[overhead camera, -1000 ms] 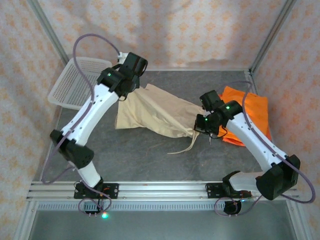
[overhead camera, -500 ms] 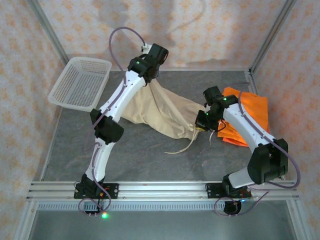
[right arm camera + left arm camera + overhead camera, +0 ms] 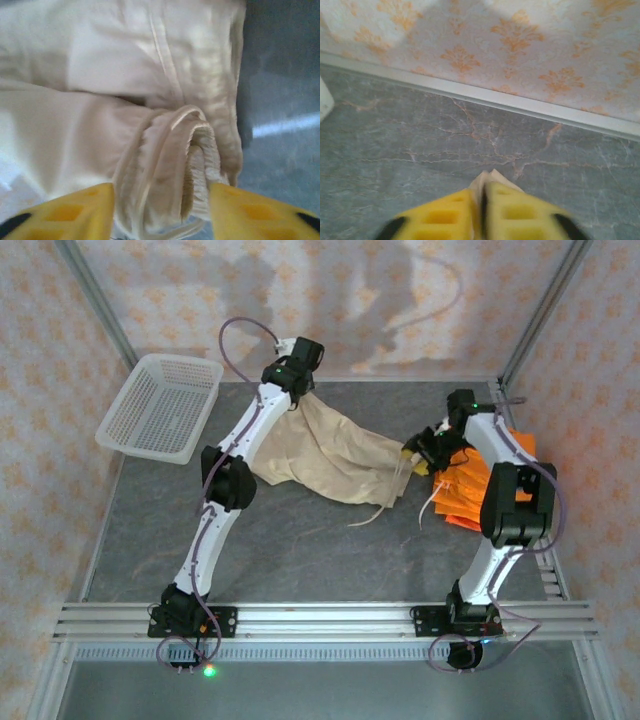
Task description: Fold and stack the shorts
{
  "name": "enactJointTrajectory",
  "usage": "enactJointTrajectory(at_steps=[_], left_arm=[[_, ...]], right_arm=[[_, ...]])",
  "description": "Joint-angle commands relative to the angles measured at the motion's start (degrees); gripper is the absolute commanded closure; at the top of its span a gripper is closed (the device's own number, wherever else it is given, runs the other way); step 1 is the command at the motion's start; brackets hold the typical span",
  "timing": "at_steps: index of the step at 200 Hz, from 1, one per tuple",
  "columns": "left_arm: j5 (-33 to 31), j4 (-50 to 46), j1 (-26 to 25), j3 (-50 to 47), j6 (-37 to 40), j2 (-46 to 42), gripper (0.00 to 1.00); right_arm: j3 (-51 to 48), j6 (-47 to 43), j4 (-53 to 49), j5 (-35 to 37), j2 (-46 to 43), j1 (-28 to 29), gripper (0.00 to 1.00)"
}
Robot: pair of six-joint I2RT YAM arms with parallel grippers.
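One cream pair: the cream shorts point(image 3: 335, 455) lie stretched across the upper middle of the worktop point(image 3: 300, 560), running from top centre down toward the right, with a drawstring point(image 3: 385, 512) trailing below them.
Orange pile: the orange shorts point(image 3: 465, 495) sit folded at the right edge of the frame, just beside the cream pair's waist end.
Left end effector: the left end effector point(image 3: 482, 195) is almost closed, with a corner of cream cloth pinched between its yellow fingers, well above the worktop near the back wall.
Right end effector: the right end effector point(image 3: 160, 200) stands well open. The gathered waistband point(image 3: 170, 150) bunches between its fingers, apparently ungripped.
Step in hand: probably spreading the cream pair flat before folding.
Next move: likely flattening the bunched waistband, then taking an edge to fold over.
Writing: no brand, label or lettering is readable on the cloth, the arms or the white basket point(image 3: 160, 405) at upper left.
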Motion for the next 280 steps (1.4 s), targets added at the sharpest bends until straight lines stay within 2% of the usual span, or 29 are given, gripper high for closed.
enactJointTrajectory(at_steps=[1, 12, 36, 56, 66, 84, 107, 129, 167, 233, 280], left_arm=[[5.3, 3.6, 1.8, 3.4, -3.6, -1.0, 0.56], [6.1, 2.9, 2.2, 3.8, -3.2, -2.9, 0.4], [8.1, 0.3, 2.7, 3.3, -2.2, -9.4, 0.11], [12.0, -3.1, 2.8, -1.4, -1.6, -16.0, 0.04], [14.2, -3.4, 2.8, -6.9, -2.2, -19.8, 0.03], [19.2, 1.0, 2.8, -23.8, -3.8, -28.2, 0.02], [24.0, 12.5, 2.8, -46.1, -8.9, -37.2, 0.02], [25.5, 19.0, 2.8, -59.2, -12.1, -41.2, 0.01], [28.5, 24.7, 2.7, -69.5, -15.7, -40.2, 0.01], [24.4, 29.2, 2.8, -83.4, -15.3, -39.4, 0.01], [20.3, 30.8, 3.7, -93.7, -14.6, -43.0, 0.01]], right_arm=[[5.3, 7.1, 3.7, -7.1, 1.4, -3.2, 0.37], [5.0, 12.0, 8.2, -7.1, -0.7, -3.7, 0.32], [1.0, 16.9, 15.8, 1.0, -9.8, -1.5, 0.21], [-1.0, 14.7, 15.3, 4.9, -15.0, 3.2, 0.12], [-2.8, 14.8, 15.5, 4.9, -16.3, 5.5, 0.11], [-5.9, 16.0, 17.6, 3.2, -15.9, 9.7, 0.1], [-6.0, 15.6, 17.9, 2.6, -11.6, 14.4, 0.1], [-4.8, 16.6, 20.2, 0.7, -6.0, 16.0, 0.1], [0.6, 14.6, 17.9, 1.6, 2.6, 15.6, 0.1], [2.6, 10.9, 12.8, 4.2, 9.4, 10.4, 0.1], [2.4, 7.3, 9.8, 4.5, 10.5, 9.8, 0.09]])
